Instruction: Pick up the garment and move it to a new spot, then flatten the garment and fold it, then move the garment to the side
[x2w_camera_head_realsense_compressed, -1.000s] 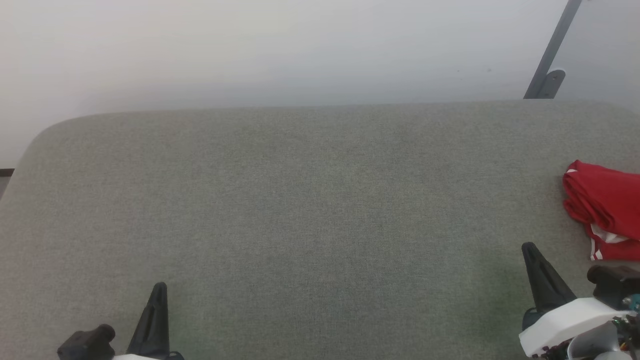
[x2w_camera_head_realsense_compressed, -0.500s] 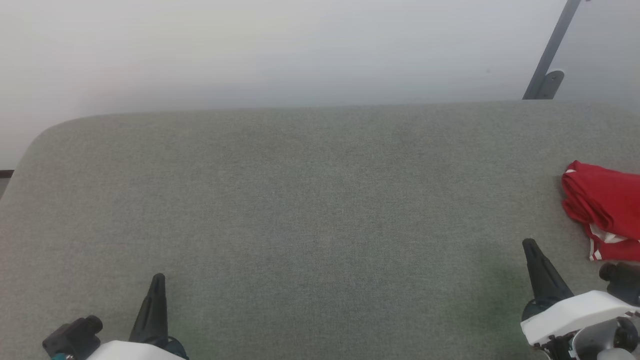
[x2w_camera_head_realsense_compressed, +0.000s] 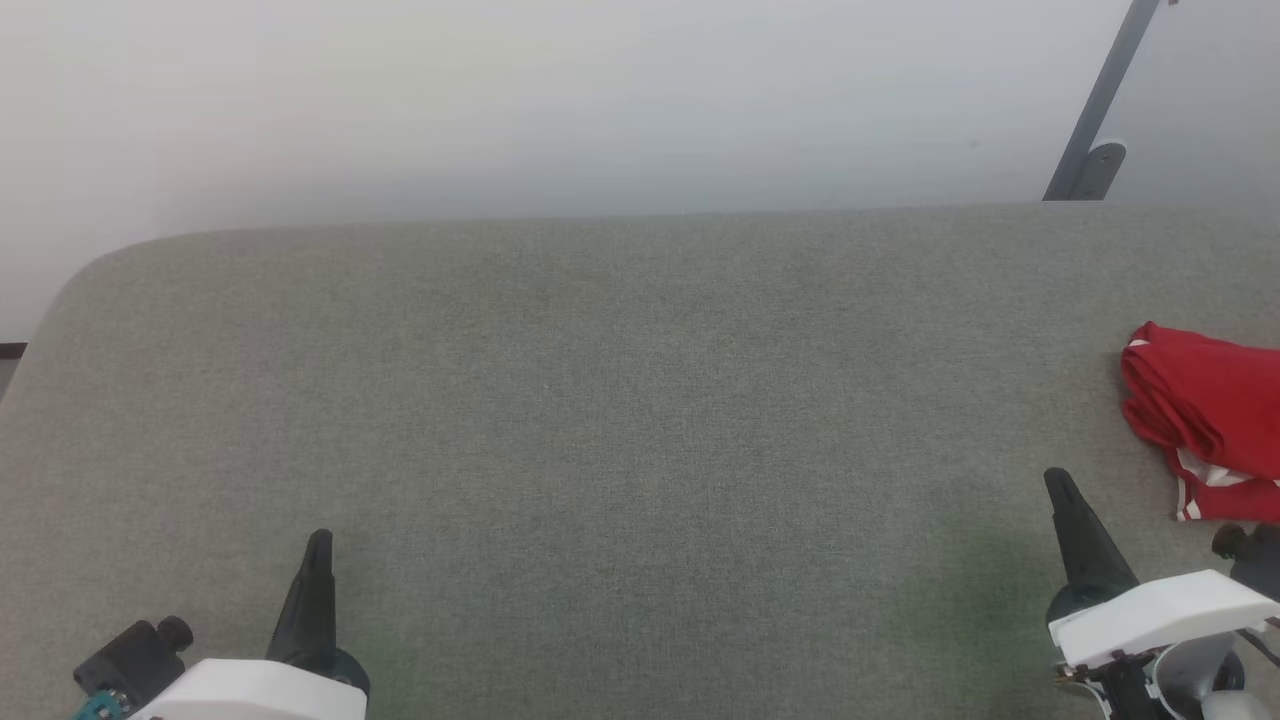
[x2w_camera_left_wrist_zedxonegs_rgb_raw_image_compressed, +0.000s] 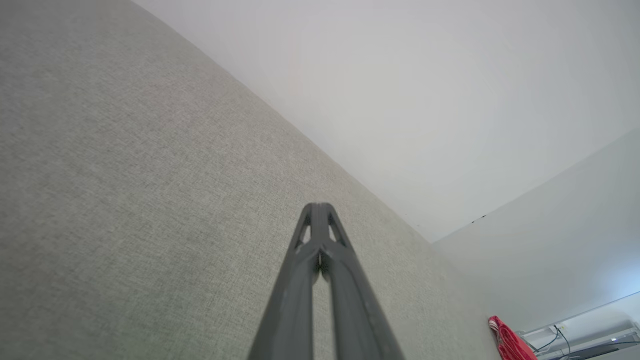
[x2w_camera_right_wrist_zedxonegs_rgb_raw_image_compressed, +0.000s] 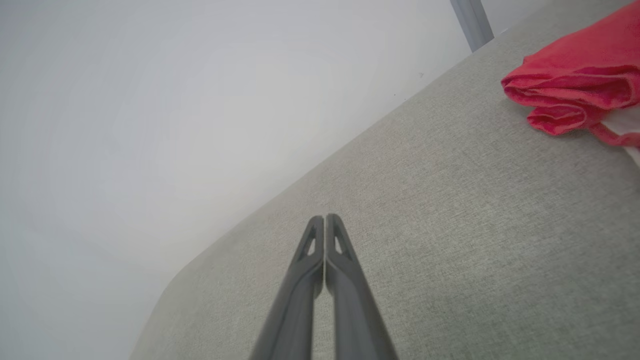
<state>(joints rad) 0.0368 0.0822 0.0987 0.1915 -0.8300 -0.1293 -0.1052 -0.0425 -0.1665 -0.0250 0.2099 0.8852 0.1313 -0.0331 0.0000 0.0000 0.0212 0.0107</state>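
On the grey cloth-covered counter (x2w_camera_head_realsense_compressed: 640, 400), most of the top lies bare. The garment (x2w_camera_head_realsense_compressed: 1205, 400) sits at the counter's right edge, and the border of the head view cuts part of it off. It is red and gathered into rounded, stacked layers, with a strip of white striped trim and some white cloth showing on the side toward the counter's near edge. The right wrist view shows the layers of the garment (x2w_camera_right_wrist_zedxonegs_rgb_raw_image_compressed: 575, 85) rolled over one another. I cannot tell whether that is a tidy fold or a loose bundle.

The right end effector (x2w_camera_head_realsense_compressed: 1055, 480) hovers over the counter's near right corner. It is near the garment but clear of it, its two fingers pressed together on nothing. The left end effector (x2w_camera_head_realsense_compressed: 318, 545) hangs over the counter's near left part, well apart from the garment, also closed and empty.

In my judgement the scene fits two stages. The garment may be a bundle waiting at the counter's edge to be lifted, or it may be folded and already set aside. The pictures do not settle which, so no next move can be named. If there is any further handling, the closed fingers would have to part first, and the right arm is the closer one.
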